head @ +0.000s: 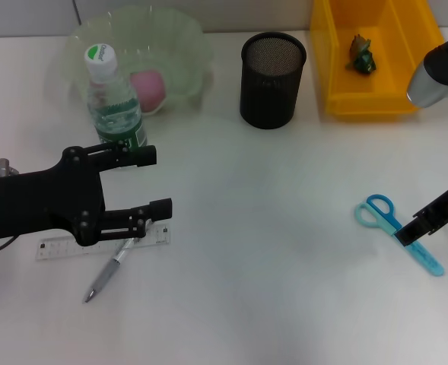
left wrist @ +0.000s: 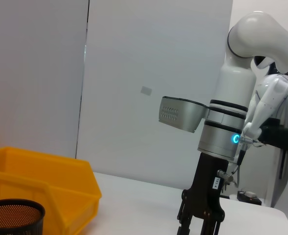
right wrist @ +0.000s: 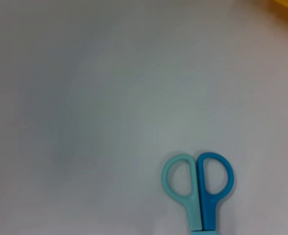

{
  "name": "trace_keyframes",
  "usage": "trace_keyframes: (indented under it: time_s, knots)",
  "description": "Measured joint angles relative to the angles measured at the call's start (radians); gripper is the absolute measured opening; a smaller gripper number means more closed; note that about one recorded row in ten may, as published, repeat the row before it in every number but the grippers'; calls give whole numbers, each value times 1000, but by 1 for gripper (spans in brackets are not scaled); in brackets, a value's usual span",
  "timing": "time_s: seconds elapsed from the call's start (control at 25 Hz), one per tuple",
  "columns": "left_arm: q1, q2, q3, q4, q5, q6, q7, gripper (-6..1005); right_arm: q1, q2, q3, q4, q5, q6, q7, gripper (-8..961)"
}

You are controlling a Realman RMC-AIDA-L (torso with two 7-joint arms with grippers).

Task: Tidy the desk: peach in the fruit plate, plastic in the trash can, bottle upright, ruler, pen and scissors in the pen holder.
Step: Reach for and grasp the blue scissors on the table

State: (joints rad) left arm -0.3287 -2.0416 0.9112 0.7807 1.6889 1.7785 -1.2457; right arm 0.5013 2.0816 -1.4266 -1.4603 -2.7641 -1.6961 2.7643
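The peach point(head: 149, 85) lies in the pale green fruit plate point(head: 185, 46) at the back left. In front of the plate the bottle point(head: 114, 103) stands upright. My left gripper point(head: 154, 182) hovers open just in front of the bottle, its lower finger above the clear ruler point(head: 64, 248) and the pen point(head: 108, 272). The black mesh pen holder point(head: 273, 80) stands at the back centre. Crumpled green plastic point(head: 362, 55) rests in the yellow trash can point(head: 334, 68). My right gripper point(head: 408, 234) is down on the middle of the blue scissors point(head: 382, 213) point(right wrist: 198, 188); its fingers are not distinguishable.
Ruler and pen lie near the front left, the pen slanting across the ruler's end. The scissors lie near the table's right edge. The left wrist view shows the right arm point(left wrist: 227, 127) standing over the table beyond the yellow bin point(left wrist: 41, 181).
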Motion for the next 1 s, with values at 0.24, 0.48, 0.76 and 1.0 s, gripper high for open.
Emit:
trace_keyframes:
  time_s: [0.24,0.48,0.76,1.0]
  knots:
    - [-1,-1,0,4,0,-1,0,788,2,0,0,1,0,5,0,699]
    - [0,-2,0,5,0,-1,0,787,4,1,-2,33,3,30,1,699]
    - [-1,-2,-2,5,0,-1,0,788,16,2,-2,82,6,57,-2,698]
    - [-1,-3,-2,5,-1,-1,0,788,20,2,-3,99,7,62,-2,698]
